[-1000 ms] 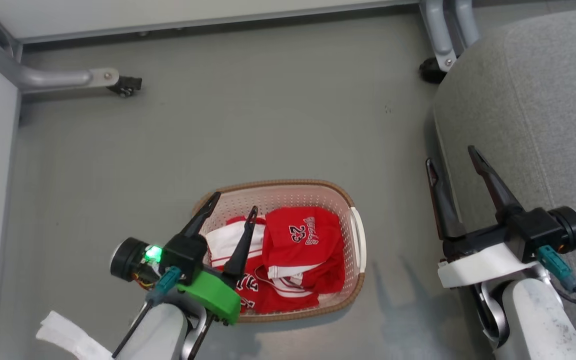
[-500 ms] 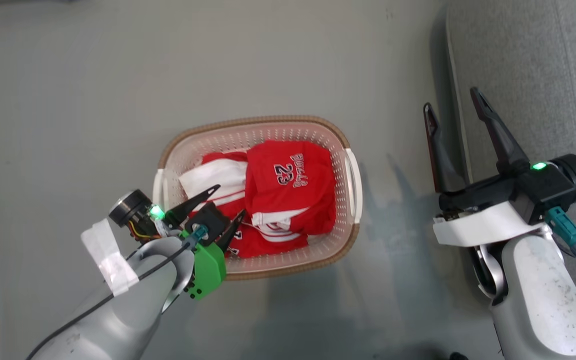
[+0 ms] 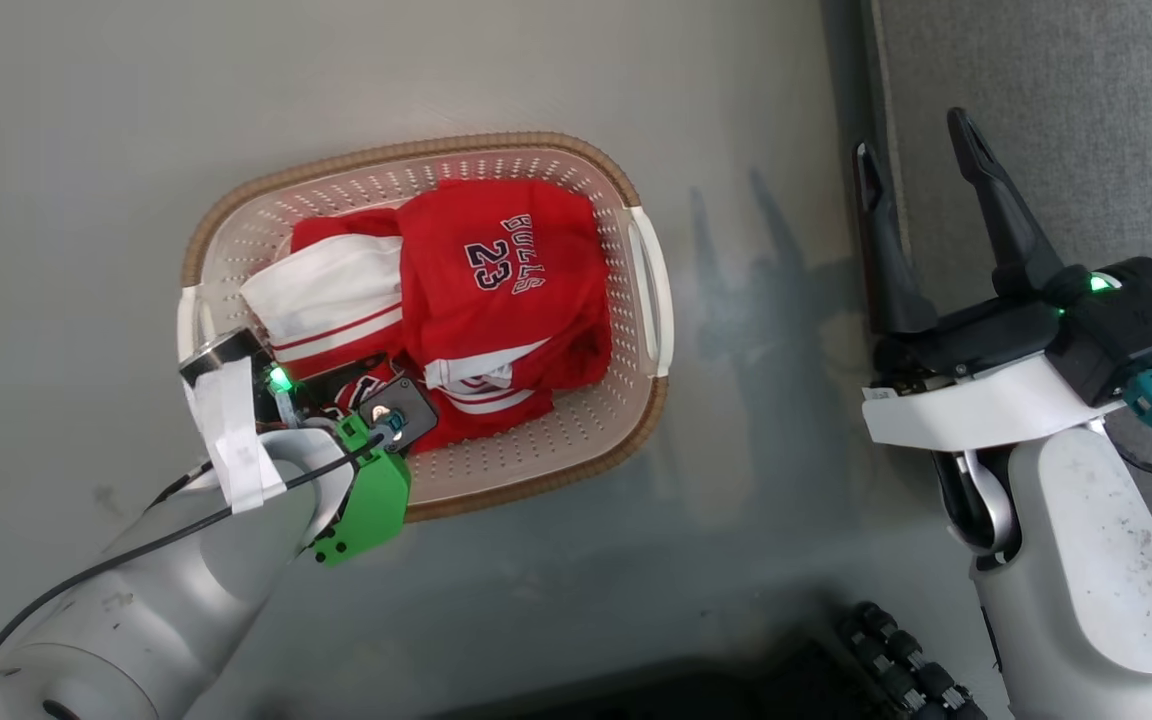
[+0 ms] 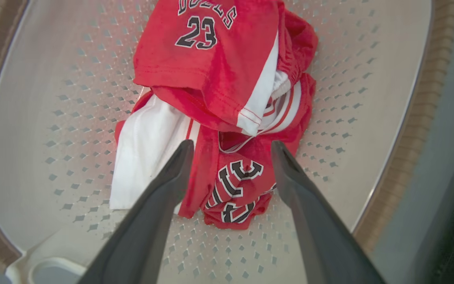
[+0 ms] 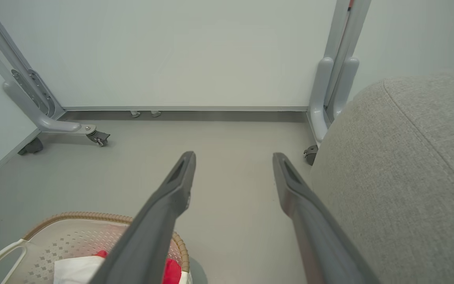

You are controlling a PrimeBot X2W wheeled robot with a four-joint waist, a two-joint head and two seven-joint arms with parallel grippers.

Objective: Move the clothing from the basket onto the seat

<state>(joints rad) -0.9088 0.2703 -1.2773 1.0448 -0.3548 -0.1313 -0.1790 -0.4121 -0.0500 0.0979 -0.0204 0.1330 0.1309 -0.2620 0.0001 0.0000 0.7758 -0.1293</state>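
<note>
Left end effector (image 4: 231, 146): fingers spread wide, holding nothing, tips straddling red basketball clothing with white trim (image 4: 211, 79); contact cannot be told. Clothing lies heaped beneath and ahead of it, inside cream perforated plastic basket with brown woven-look rim (image 4: 53, 98). Right end effector (image 3: 911, 135): fingers spread, empty, above smooth grey floor (image 3: 86, 100); grey fabric seat cushion (image 3: 1036, 100) just to its right.

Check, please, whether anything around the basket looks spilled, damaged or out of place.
Nothing serious stands out. The clothing lies crumpled in a heap inside the basket, none of it over the rim or on the floor. The basket sits level and looks whole. One untidy detail: a loose strip of white tape on the left forearm.
</note>
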